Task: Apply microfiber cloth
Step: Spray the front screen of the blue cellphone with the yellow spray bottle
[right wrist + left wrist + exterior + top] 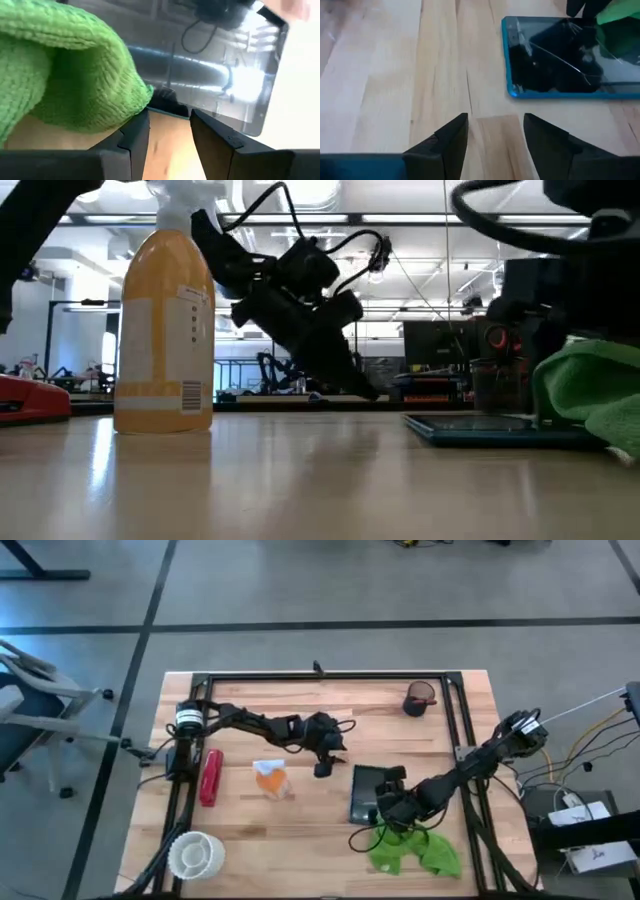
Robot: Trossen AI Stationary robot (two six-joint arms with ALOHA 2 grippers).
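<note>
- We see a light wooden table (300, 830) from above, edged by a black metal frame (330, 675), with two dark arms reaching in from either side.
- The left arm stretches from the table's left edge toward the middle. Its gripper (325, 762) hangs over bare wood just beside the tablet. In the left wrist view its jaws stand apart with nothing but wood between them.
- The right arm comes in from the right edge. Its gripper (392, 808) sits low at the tablet's near end, just beside the cloth. In the right wrist view its jaws show a narrow gap, and we see only table surface in that gap. The cloth lies alongside one finger; we cannot tell if it touches.
- The microfiber cloth (415, 850), bright lime green and crumpled in folds, lies near the table's front right corner. It reaches the near edge of the tablet.
- The tablet (368, 790) is a dark flat rectangle with a blue rim, lying flat right of centre.
- A red object (210, 776) lies near the left edge.
- A white ribbed cup (195, 855) sits at the front left.
- An orange spray bottle (270, 778) stands left of centre.
- A dark cup (419, 698) stands near the back right.
</note>
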